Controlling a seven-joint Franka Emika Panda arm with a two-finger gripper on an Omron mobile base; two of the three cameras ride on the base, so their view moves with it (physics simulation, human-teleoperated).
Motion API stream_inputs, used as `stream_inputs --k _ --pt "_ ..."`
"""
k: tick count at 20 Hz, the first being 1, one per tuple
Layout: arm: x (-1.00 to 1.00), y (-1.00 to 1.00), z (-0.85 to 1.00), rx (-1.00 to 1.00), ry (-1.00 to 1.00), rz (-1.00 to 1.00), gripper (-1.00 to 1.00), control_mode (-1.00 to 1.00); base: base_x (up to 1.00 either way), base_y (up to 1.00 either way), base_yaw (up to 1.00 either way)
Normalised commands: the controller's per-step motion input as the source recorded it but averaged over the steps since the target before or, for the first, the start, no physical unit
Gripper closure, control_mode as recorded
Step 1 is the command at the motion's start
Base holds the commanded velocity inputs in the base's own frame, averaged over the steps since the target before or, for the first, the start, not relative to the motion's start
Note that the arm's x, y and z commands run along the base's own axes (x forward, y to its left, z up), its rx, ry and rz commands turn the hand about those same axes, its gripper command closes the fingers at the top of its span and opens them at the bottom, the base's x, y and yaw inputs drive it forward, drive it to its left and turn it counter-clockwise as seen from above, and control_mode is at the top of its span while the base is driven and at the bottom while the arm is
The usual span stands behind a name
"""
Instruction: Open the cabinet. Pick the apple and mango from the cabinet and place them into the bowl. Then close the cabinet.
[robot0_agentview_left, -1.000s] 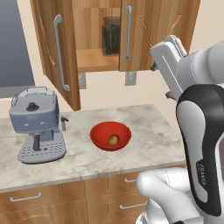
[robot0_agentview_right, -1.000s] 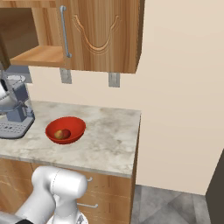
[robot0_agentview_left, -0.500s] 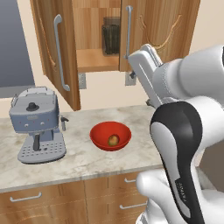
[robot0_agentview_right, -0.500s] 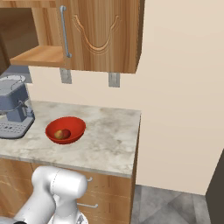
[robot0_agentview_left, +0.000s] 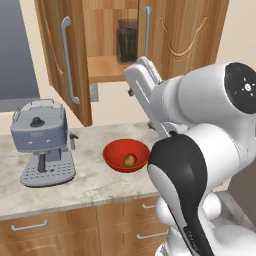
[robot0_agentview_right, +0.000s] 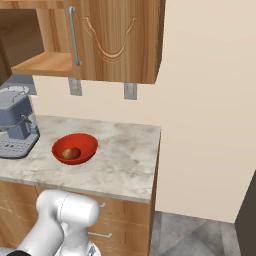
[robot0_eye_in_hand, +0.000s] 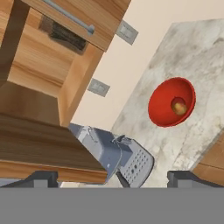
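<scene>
In front of the half-open cabinet (robot0_agentview_left: 150, 40), raised arm (robot0_agentview_left: 150, 95), fingers (robot0_eye_in_hand: 43, 178) wide apart, empty.

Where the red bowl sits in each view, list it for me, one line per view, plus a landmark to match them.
Left base view: the bowl sits at centre, right of the coffee machine.
Right base view: lower left on the counter, right of the coffee machine.
Hand view: right of centre, rolled, above the coffee machine.
Shared landmark: the grey coffee machine beside the bowl.

Glossy red bowl (robot0_agentview_left: 126, 155), grey coffee machine (robot0_agentview_left: 42, 142), brown wooden cabinet (robot0_agentview_left: 185, 37).
</scene>
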Motion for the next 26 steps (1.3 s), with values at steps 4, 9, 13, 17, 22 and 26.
stream_inputs --k 4,9,13,17,22,26 --pt "-0.10 0.32 -0.01 0.00 0.00 0.00 -1.00 -1.00 0.00 0.00 0.00" --pt "0.00 0.40 -0.09 0.00 0.00 0.00 -1.00 -1.00 0.00 0.00 0.00" --pt "0.00 0.50 -0.15 -0.02 -0.01 -0.01 -1.00 -1.00 0.00 0.00 0.00" --pt "0.00 0.43 -0.03 0.00 -0.04 -0.02 -1.00 -1.00 0.00 0.00 0.00" --pt "0.11 0.43 -0.03 0.00 -0.05 -0.04 -1.00 -1.00 0.00 0.00 0.00" --pt "0.35 0.40 -0.17 0.00 -0.01 -0.06 -1.00 -1.00 0.00 0.00 0.00"
